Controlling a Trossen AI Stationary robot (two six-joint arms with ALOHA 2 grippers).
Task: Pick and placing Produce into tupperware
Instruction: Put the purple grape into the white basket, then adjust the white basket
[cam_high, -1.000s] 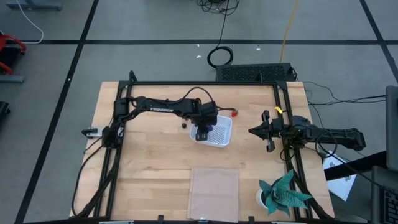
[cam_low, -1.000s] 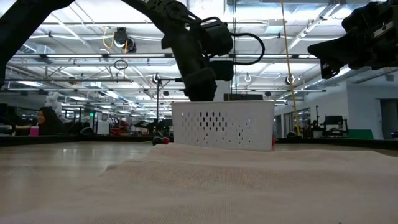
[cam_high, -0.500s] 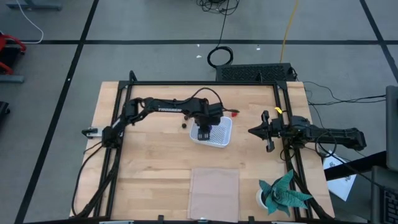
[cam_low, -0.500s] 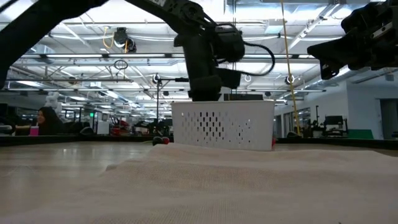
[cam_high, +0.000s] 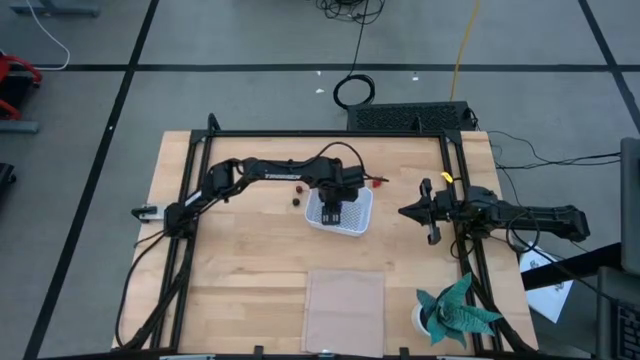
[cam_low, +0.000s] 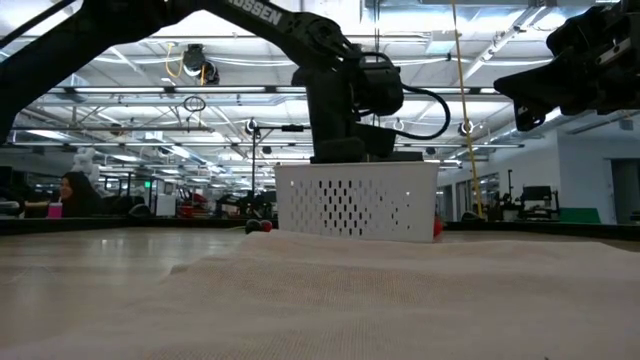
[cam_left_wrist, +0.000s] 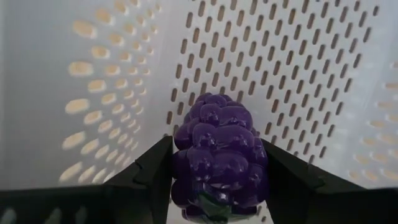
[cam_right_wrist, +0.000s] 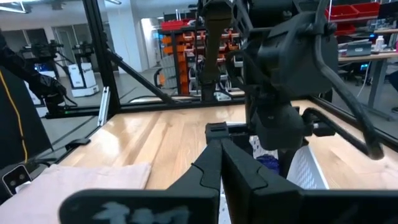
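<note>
The purple bunch (cam_left_wrist: 219, 158), lumpy and glossy, sits clamped between the left gripper (cam_left_wrist: 214, 186)'s fingers, low inside the tupperware (cam_high: 357, 222) near the middle of the table's far edge. It looks light, stiff and slick, so pinching its widest flanks suits it best. Loose berries (cam_high: 297, 193) lie just beside the container. The right gripper (cam_high: 432, 212), fingers together, waits by the right edge.
</note>
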